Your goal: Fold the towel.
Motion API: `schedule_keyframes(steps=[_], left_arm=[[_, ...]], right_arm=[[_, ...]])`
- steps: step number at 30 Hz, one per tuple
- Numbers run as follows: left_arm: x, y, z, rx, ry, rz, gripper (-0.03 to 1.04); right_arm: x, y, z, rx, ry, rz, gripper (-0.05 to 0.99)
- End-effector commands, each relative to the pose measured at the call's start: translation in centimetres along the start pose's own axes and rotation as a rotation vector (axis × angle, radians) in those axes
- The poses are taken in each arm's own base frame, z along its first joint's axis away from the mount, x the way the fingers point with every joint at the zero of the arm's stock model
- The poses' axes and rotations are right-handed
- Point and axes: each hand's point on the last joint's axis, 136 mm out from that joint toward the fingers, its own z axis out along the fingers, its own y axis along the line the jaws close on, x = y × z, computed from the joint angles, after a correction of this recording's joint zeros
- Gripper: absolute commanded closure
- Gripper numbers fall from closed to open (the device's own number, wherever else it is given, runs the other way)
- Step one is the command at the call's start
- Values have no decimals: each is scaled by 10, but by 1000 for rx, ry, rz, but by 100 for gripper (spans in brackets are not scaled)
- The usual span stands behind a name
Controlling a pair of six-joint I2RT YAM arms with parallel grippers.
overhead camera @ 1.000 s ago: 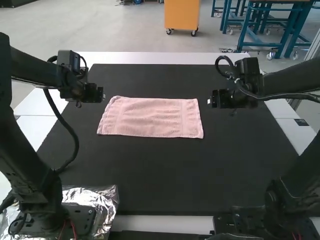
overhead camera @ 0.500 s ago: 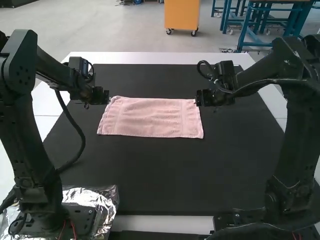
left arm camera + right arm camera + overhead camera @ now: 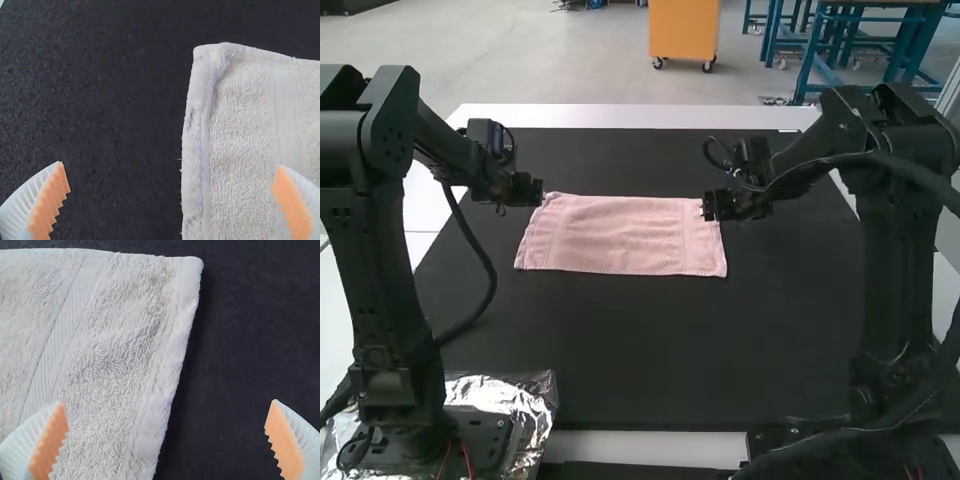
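High view: rectangular pink terry towel (image 3: 620, 235) lies flat, left hand (image 3: 537, 192) and right hand (image 3: 708, 207) near its far corners. Wrist views: both hands spread wide, ribbed.

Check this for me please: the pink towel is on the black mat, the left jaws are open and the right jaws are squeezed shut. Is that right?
Not quite: the right wrist view shows the right gripper with its jaws wide open. The pink towel is on the black mat, and the left gripper has its jaws open.
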Motion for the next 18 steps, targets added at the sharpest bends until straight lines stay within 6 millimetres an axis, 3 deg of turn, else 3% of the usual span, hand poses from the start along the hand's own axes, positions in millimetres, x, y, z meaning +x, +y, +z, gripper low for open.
schedule_keyframes(steps=[1, 18], left_arm=[[-12, -1, 6, -9, -24, 32, 5], [-5, 1, 47, -8, 19, 36, 5]], right_arm=[[-18, 9, 4, -3, -39, -26, 3], [-22, 6, 35, 3, -34, -26, 3]])
